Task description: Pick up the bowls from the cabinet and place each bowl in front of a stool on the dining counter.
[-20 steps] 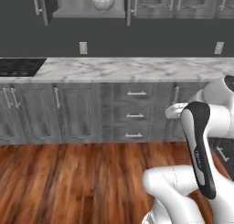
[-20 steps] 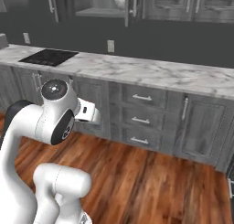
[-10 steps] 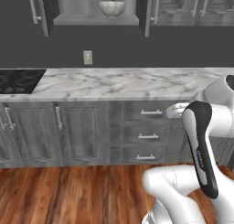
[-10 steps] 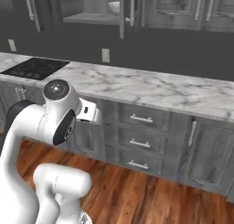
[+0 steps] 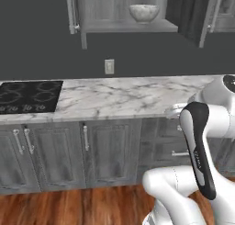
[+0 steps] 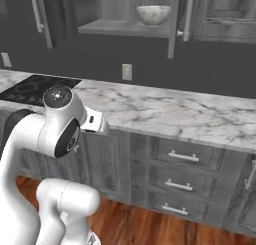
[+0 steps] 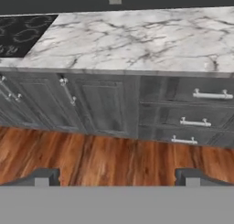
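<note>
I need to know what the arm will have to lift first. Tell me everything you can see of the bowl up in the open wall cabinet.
The bowl is round and deep, with a white-grey marbled, stone-like surface. It stands upright, mouth up, on the grey inner shelf of the dark wood-grain wall cabinet, whose doors are swung open, above the marble worktop. Only the shelf touches it. Its inside cannot be seen from these low angles.

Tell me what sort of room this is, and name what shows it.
A kitchen, rendered rather than real. A marble worktop with a black cooktop set into it runs over grey base cabinets with drawers, and an open wall cabinet above holds a marbled bowl.
</note>
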Available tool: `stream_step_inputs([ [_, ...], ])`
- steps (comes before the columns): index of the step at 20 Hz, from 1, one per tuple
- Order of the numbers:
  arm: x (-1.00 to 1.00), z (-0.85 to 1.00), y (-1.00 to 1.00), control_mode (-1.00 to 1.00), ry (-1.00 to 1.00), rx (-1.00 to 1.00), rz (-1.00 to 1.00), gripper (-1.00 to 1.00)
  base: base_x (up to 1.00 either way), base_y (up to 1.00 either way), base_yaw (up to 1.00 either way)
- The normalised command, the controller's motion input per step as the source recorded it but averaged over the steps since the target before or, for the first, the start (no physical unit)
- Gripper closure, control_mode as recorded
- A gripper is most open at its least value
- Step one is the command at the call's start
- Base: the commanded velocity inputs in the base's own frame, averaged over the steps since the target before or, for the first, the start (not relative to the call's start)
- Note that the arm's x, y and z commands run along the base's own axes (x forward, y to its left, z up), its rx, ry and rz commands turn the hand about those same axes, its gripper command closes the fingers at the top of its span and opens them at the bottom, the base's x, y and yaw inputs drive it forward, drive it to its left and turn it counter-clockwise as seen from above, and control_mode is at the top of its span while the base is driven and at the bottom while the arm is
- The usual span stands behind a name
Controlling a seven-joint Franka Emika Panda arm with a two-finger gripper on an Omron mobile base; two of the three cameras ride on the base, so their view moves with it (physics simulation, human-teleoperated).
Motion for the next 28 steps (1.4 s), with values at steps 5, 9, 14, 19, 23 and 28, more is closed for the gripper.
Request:
stream_step_inputs([
  [5,0.0,0.0,0.0,1.0,0.0,0.0,0.0,-1.0,0.76,0.07,-0.03],
  [9,0.0,0.0,0.0,1.0,0.0,0.0,0.0,-1.0,0.86,-0.07,0.0],
  [14,0.0,0.0,0.0,1.0,0.0,0.0,0.0,-1.0,0.97,0.0,0.0],
  [19,0.0,0.0,0.0,1.0,0.0,0.0,0.0,-1.0,1.0,0.0,0.0],
  [23,0.0,0.0,0.0,1.0,0.0,0.0,0.0,-1.0,1.0,0.0,-0.03],
  [28,0.0,0.0,0.0,1.0,0.0,0.0,0.0,-1.0,0.86,0.0,-0.09],
])
